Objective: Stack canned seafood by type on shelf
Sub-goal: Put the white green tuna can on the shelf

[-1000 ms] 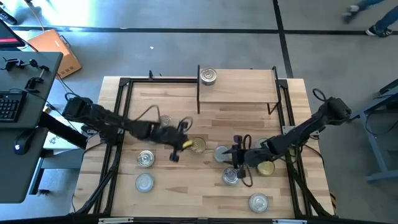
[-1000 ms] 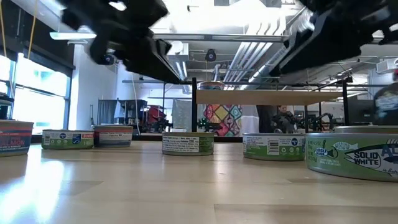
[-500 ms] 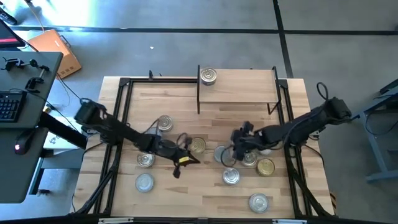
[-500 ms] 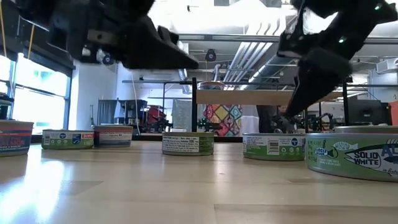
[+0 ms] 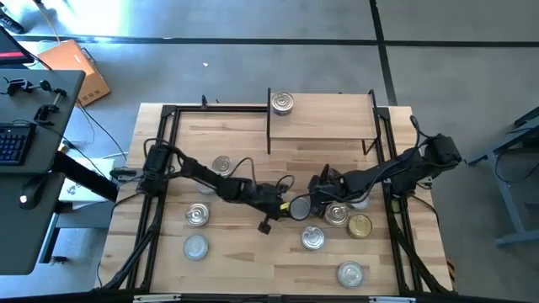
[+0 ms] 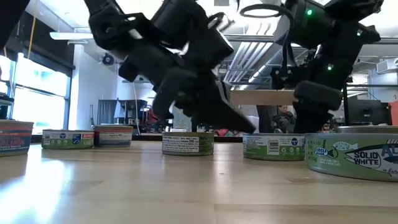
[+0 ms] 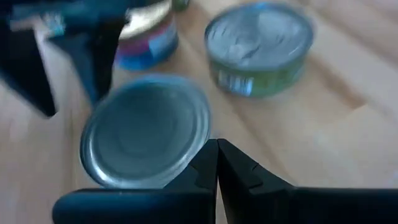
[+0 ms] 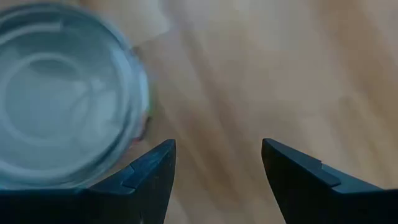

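One tin [image 5: 282,103] already sits on the shelf [image 5: 337,118]; the other tins lie scattered on the table [image 5: 236,269]. We judge the step in hand to be picking the silver tin [image 5: 299,208] at mid-table. The left gripper [image 5: 282,204], fingers pressed together, sits just beside it; the right gripper [image 5: 318,195], fingers apart and holding nothing, hovers close on its other side. We should centre the right jaws over the tin before closing, and clear the left arm first.
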You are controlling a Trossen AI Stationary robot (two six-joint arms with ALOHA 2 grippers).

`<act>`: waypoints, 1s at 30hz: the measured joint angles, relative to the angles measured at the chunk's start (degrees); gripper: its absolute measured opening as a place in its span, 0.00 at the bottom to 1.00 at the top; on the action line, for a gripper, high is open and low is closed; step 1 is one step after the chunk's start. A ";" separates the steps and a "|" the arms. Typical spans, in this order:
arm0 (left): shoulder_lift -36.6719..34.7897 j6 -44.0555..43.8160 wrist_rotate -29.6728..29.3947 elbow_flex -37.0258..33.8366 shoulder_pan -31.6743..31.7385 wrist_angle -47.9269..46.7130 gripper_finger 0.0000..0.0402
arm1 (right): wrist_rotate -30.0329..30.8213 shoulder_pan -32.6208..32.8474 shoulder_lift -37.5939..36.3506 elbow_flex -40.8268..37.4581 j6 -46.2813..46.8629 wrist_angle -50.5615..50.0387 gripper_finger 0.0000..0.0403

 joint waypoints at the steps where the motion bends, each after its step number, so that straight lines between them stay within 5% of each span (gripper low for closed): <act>1: 0.26 0.04 -0.57 0.61 0.34 -1.20 0.00 | -1.55 0.12 0.34 0.00 0.04 0.42 0.57; 13: -5.07 -0.67 -16.96 1.57 3.67 -14.62 0.00 | -6.44 6.35 0.69 -0.04 2.84 7.10 0.57; 21: -6.98 -1.14 -17.01 1.56 2.21 -17.39 0.00 | -6.04 12.27 0.68 0.83 -10.40 12.65 0.57; 30: -6.94 -2.99 -16.86 1.53 -1.00 -17.25 0.00 | 10.56 15.20 0.61 1.57 -25.96 15.02 0.47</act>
